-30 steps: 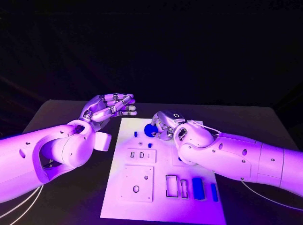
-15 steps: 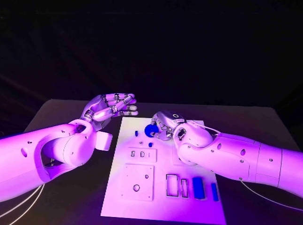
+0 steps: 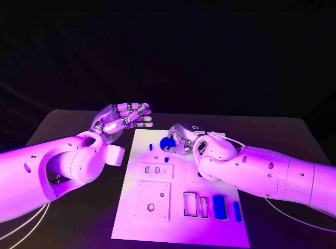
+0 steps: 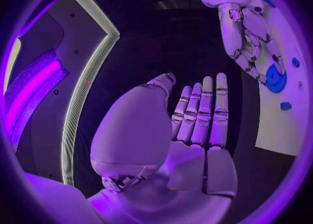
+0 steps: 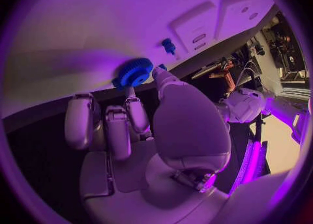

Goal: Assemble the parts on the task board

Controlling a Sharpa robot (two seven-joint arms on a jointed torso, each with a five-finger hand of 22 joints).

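The white task board (image 3: 179, 228) lies in the middle of the black table. A blue gear (image 3: 168, 143) (image 5: 133, 73) sits at the board's far end. My right hand (image 3: 186, 137) (image 5: 140, 125) reaches onto it and pinches the blue gear between thumb and a finger; the left wrist view shows those fingers (image 4: 251, 57) touching the gear (image 4: 275, 78). My left hand (image 3: 123, 119) (image 4: 195, 125) hovers beyond the board's far left corner, fingers stretched out side by side, holding nothing.
A small blue peg (image 3: 150, 147) (image 5: 168, 45) stands on the board just left of the gear. Two blue bars (image 3: 219, 207) lie near the board's right front, beside empty slots (image 3: 190, 204). Two recessed plates (image 3: 151, 202) occupy the left half.
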